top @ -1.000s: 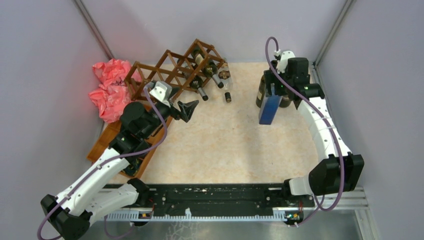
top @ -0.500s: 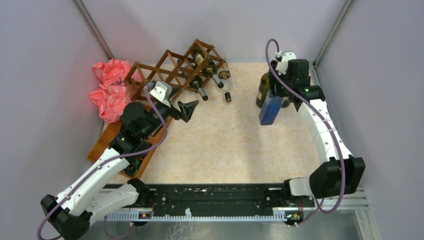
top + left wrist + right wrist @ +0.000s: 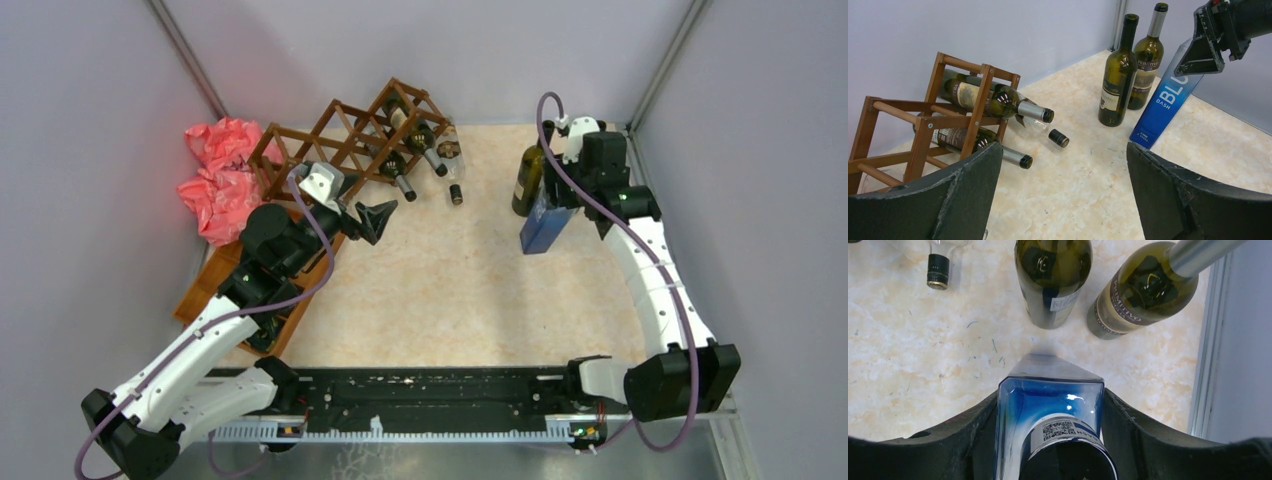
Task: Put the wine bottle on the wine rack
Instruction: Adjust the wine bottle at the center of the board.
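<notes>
- R gripper (image 3: 1050, 401) clamped on blue bottle (image 3: 1163, 105), fingers on flat sides just below the cap.
- Bottle tilted, base on table (image 3: 450, 290), ~2 o'clock.
- L gripper (image 3: 1063, 150) jaws wide apart, empty, near rack (image 3: 340, 135) at ~11 o'clock.
- Racked bottles (image 3: 993, 100) fill right cells; left cells look free.
- Handling, my guess: glass, stiff, prob heavy, slick, fragile. A high grip may swing, so lower on the flat faces is safer.
- 2 green bottles (image 3: 1118, 85) just beside, at its 12 o'clock: knock risk.
</notes>
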{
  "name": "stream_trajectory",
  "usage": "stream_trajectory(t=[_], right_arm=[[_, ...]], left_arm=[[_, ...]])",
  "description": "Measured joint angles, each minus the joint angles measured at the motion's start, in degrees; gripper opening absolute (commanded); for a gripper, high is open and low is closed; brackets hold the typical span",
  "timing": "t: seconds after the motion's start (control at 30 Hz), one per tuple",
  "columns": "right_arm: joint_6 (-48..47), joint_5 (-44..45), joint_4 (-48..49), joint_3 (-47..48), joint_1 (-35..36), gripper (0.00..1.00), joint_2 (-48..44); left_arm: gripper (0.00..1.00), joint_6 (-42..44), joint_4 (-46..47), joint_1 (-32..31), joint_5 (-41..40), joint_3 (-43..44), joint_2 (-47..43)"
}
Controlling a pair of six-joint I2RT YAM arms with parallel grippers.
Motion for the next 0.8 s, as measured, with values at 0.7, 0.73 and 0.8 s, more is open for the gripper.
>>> stream_trajectory(t=[0.7,0.73,0.8], right_arm=[[3.63,-13.14,-4.13,-5.44,-4.02,0.0,-8.61],[4.15,-13.97,-4.02,-5.84,-4.26,0.0,-8.92],[5.09,-15.69,-3.72,-6.56,-4.66,0.0,-9.44]], left_arm=[[0.99,-0.02,0.0,0.0,0.59,0.0,0.0],[0.99,-0.04,0.02,0.0,0.68,0.0,0.0],[0.99,-0.04,0.02,0.0,0.81,0.0,0.02]])
